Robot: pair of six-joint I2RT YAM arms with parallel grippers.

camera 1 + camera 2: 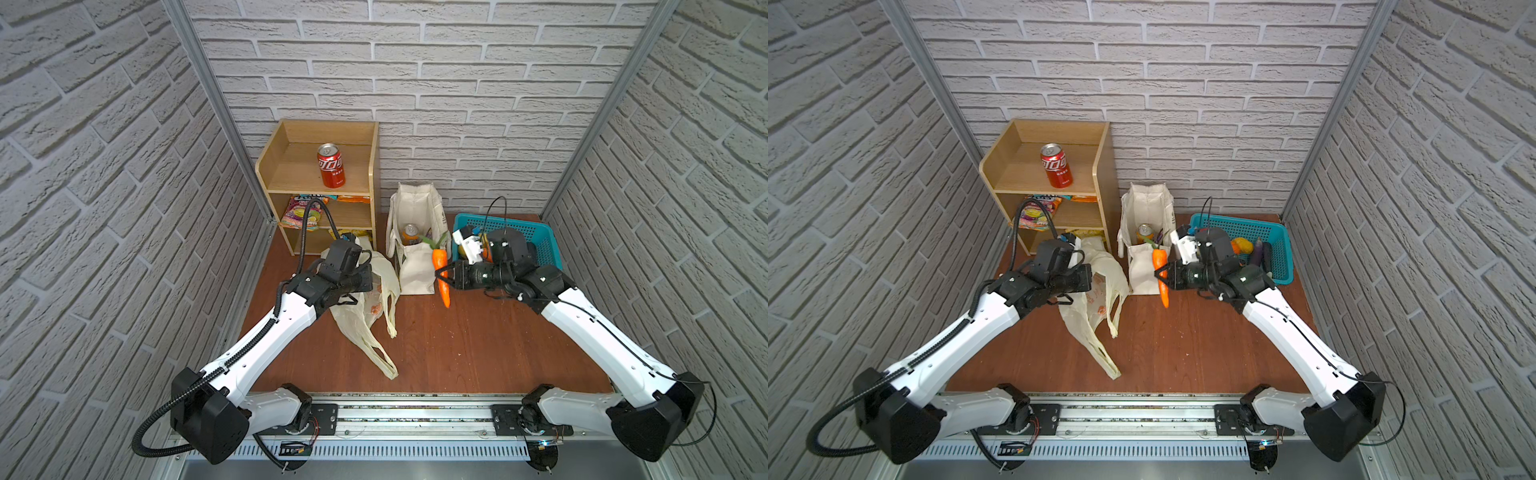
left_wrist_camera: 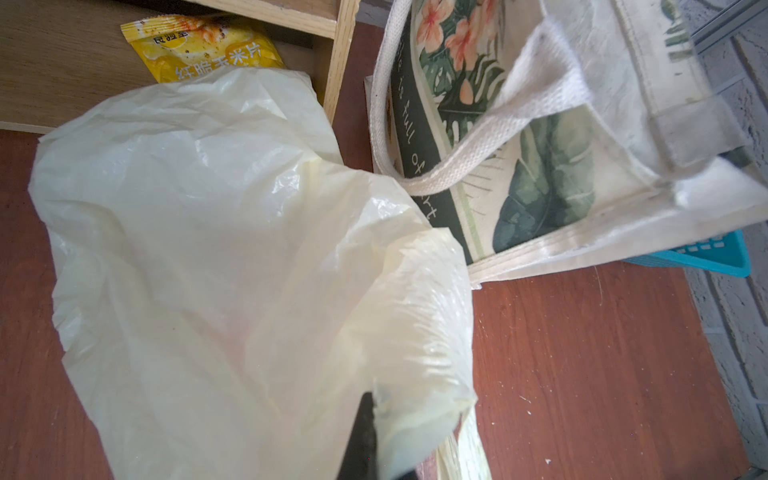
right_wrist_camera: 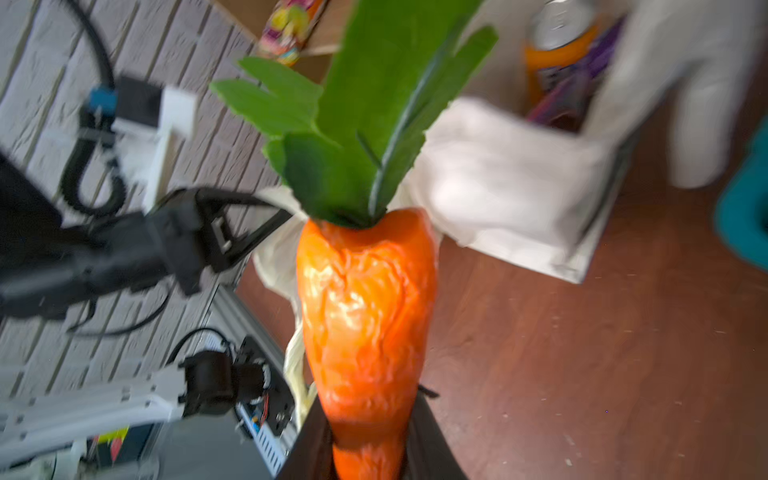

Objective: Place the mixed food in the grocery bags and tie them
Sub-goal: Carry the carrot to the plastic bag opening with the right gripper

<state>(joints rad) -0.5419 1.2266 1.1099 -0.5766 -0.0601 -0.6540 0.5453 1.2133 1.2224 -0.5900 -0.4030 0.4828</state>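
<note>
Right tool (image 1: 444,275) clamps carrot (image 1: 439,257) mid-body, long axis near-far, green top pointing far toward open tote (image 1: 415,272), mouth just far-left. Left tool (image 2: 365,432) pinched shut on plastic bag (image 1: 374,309), farther left on tabletop (image 1: 478,345).

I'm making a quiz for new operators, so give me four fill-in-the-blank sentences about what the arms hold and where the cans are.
The right gripper grips a toy carrot whose leaves are ____.
The plastic bag is pinched by the left gripper, whose jaws are ____.
The orange soda can stands ____ the canvas tote.
The red cola can stands on the ____ level of the wooden shelf.
Missing words: green, shut, inside, top.
</note>
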